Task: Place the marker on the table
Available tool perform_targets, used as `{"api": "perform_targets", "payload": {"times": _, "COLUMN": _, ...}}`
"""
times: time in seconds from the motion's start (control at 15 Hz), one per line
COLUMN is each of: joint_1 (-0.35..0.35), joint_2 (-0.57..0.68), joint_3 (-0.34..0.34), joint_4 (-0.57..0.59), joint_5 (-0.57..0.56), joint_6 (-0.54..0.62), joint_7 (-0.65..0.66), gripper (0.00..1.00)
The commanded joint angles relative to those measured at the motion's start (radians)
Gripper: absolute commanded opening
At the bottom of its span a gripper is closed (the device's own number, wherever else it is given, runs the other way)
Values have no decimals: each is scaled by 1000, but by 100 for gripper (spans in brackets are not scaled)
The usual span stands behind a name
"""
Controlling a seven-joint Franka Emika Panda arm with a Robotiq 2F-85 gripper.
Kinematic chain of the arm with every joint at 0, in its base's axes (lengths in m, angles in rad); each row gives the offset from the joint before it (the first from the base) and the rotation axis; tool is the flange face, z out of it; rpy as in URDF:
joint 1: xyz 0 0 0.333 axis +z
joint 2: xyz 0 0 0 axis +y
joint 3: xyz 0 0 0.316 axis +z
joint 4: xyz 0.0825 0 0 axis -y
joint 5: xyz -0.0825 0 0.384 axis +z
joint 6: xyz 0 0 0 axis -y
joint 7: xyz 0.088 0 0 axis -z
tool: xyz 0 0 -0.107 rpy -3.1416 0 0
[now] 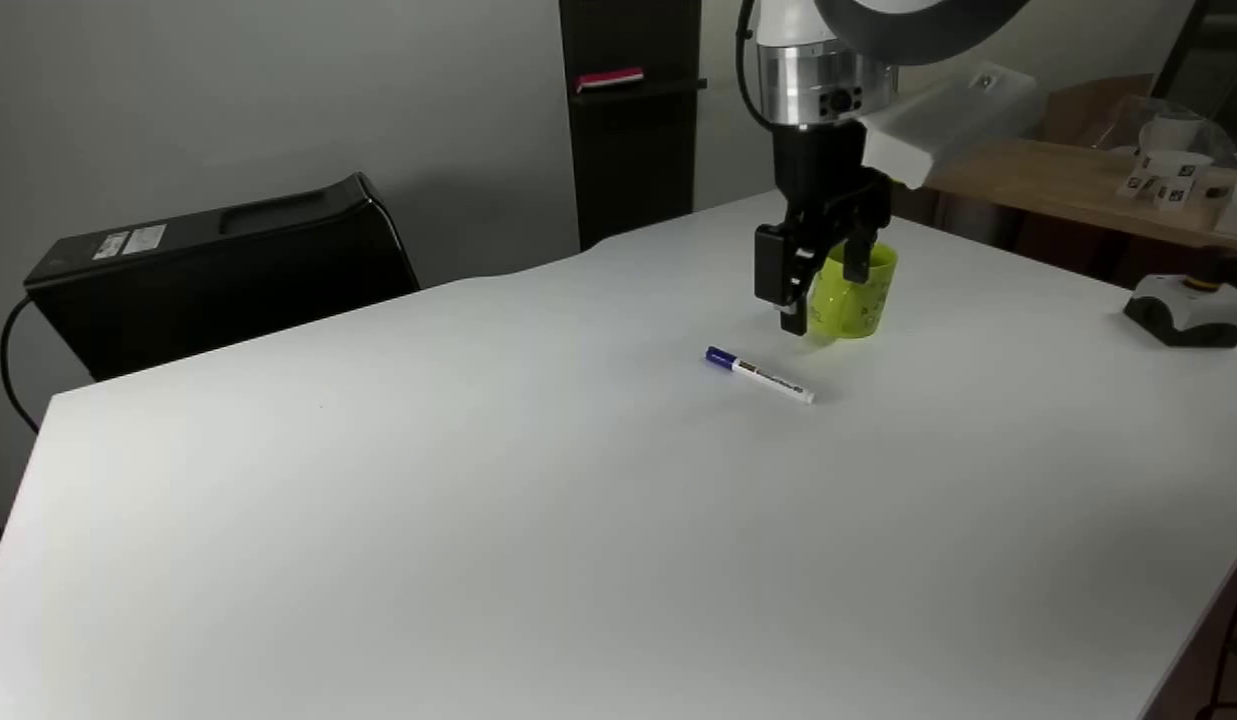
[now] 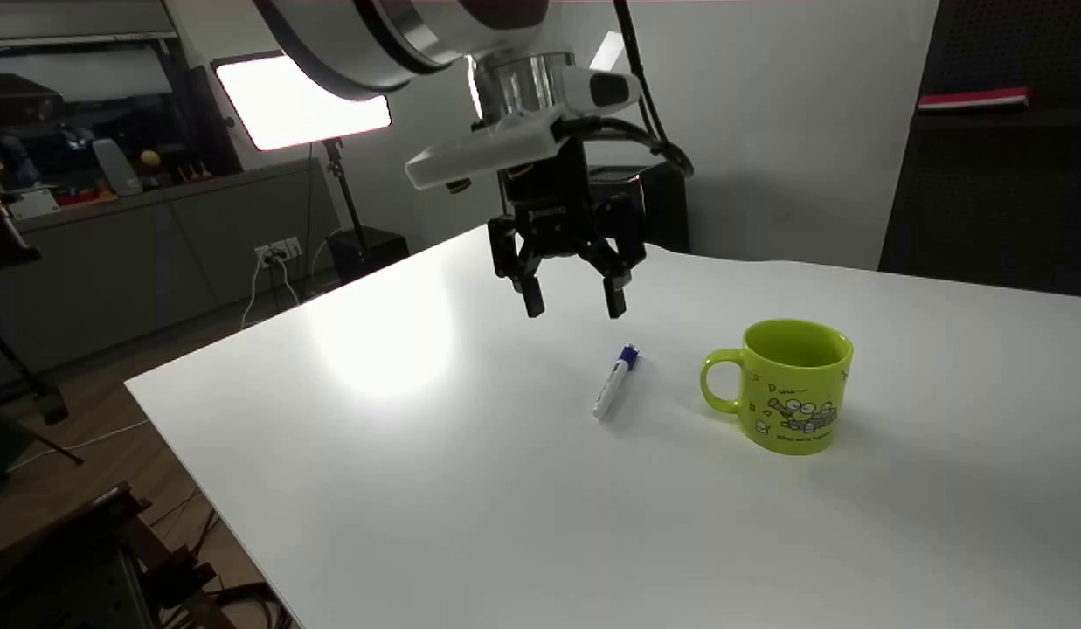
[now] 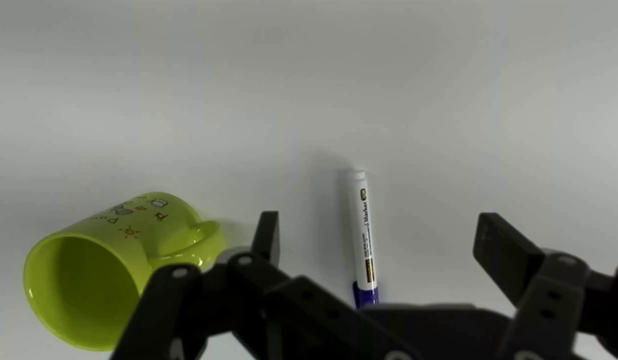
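White table (image 1: 478, 520) beneath 1 marker (image 1: 763, 377), 1 upright green mug (image 2: 795, 393), 1 grey-black box (image 1: 1183, 303)

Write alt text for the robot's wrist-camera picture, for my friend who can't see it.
A slim white blue-capped marker lies on a smooth white table, framed by an open black two-fingered gripper that holds nothing. A glossy lime-green mug stands at lower left.

Upright lime-green mug (image 2: 795, 400), glowing light panel (image 2: 300, 100)
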Motion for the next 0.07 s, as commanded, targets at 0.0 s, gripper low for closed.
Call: {"api": "perform_targets", "payload": {"times": 0.0, "joint_1": -6, "joint_2": 1, "joint_3": 4, "joint_4": 2, "joint_5": -1, "joint_6": -2, "joint_7": -1, "gripper": 100}}
